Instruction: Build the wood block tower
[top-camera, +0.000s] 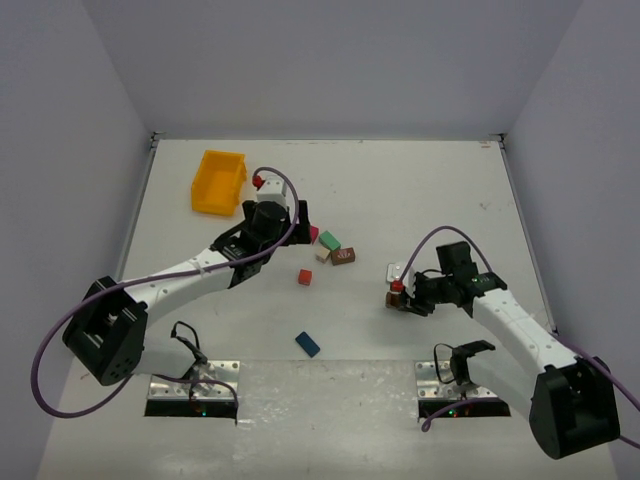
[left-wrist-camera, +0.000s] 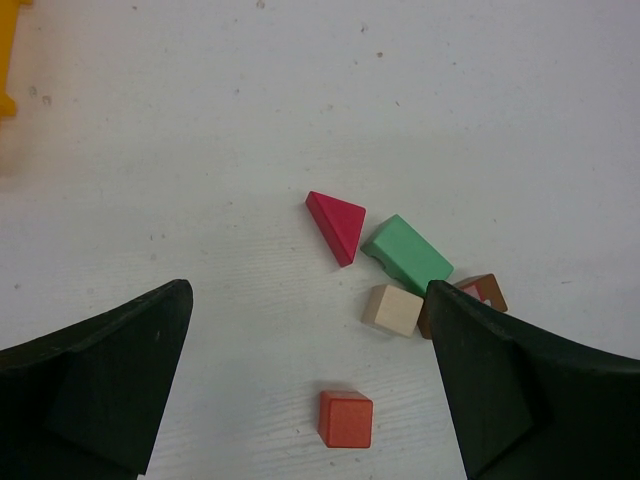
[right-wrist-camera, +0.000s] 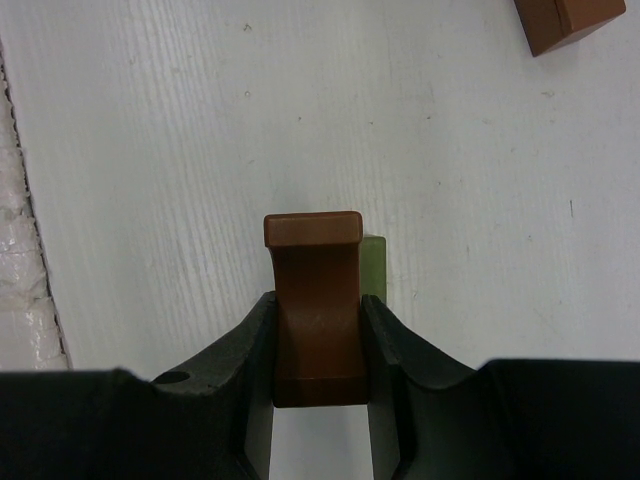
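We see a magenta prism (left-wrist-camera: 337, 224), green block (left-wrist-camera: 408, 252), cream cube (left-wrist-camera: 393, 309) and red cube (left-wrist-camera: 346, 418) lying loose, brown brick (right-wrist-camera: 315, 300) gripped.

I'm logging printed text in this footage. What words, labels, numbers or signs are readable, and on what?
None is readable.
The magenta prism, green block, cream cube, red cube and yellow bin are plain colour.
The brown block by the green one bears pale marks, too small to read.
The brown piece in the right end effector shows no marking.
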